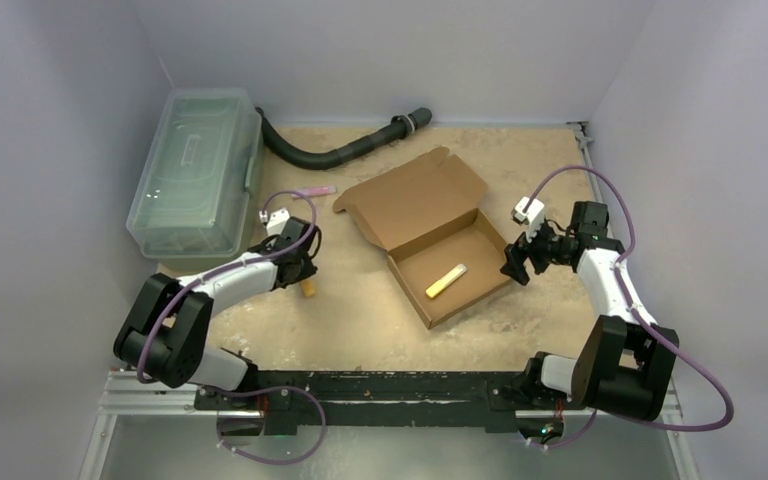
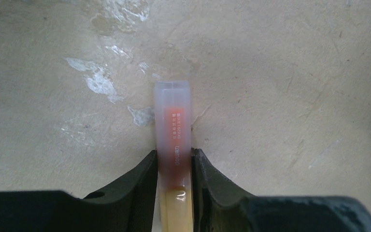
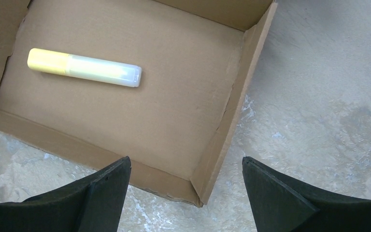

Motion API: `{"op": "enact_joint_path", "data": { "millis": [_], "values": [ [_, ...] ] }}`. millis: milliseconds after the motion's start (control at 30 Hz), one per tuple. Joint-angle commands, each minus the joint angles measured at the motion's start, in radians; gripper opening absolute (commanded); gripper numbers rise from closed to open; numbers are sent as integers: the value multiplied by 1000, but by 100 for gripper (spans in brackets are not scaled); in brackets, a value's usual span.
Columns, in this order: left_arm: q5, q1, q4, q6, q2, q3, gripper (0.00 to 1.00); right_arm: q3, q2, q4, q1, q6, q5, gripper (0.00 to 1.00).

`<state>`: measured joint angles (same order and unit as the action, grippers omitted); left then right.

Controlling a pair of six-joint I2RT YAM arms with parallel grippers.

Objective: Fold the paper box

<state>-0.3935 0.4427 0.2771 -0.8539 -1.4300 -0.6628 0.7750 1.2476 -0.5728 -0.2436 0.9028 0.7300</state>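
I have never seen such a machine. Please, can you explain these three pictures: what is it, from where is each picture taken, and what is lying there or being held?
It is two robot arms fixed at a table's edge. One picture looks down from above; the other two come from cameras on each wrist. On the table lie an open paper box with a yellow marker inside, a clear plastic bin and a black hose. The left gripper has its fingers against an orange marker. The right gripper hangs open by the box's corner.
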Motion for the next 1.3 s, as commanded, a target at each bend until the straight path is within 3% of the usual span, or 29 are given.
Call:
{"op": "enact_joint_path", "data": {
  "millis": [0,100,233,333,400,567,800,933,1033,1200,1267],
  "values": [
    [100,-8,-12,24,68,6,0,33,-20,-11,-6,18,43,88],
    [254,-4,-100,126,185,24,0,35,-23,-14,-7,19,47,88],
    [653,-1,-447,272,344,125,0,35,-25,-14,-9,20,51,89],
    [862,11,-634,309,313,140,0,35,-24,-16,-11,22,53,89],
    [925,62,-691,330,239,103,0,35,-23,-19,-12,24,55,89],
    [847,266,-618,497,50,-129,0,36,-25,-21,-13,25,59,89],
    [663,380,-424,620,-211,-425,2,36,-26,-28,-18,31,65,89],
    [619,404,-388,573,-324,-517,15,36,-25,-28,-20,32,68,89],
    [599,418,-358,572,-369,-575,30,36,-24,-29,-20,33,68,89],
    [539,420,-311,599,-361,-606,55,36,-27,-30,-23,36,72,89],
    [500,417,-299,618,-330,-597,61,37,-27,-31,-24,36,72,89]
  ]
}}
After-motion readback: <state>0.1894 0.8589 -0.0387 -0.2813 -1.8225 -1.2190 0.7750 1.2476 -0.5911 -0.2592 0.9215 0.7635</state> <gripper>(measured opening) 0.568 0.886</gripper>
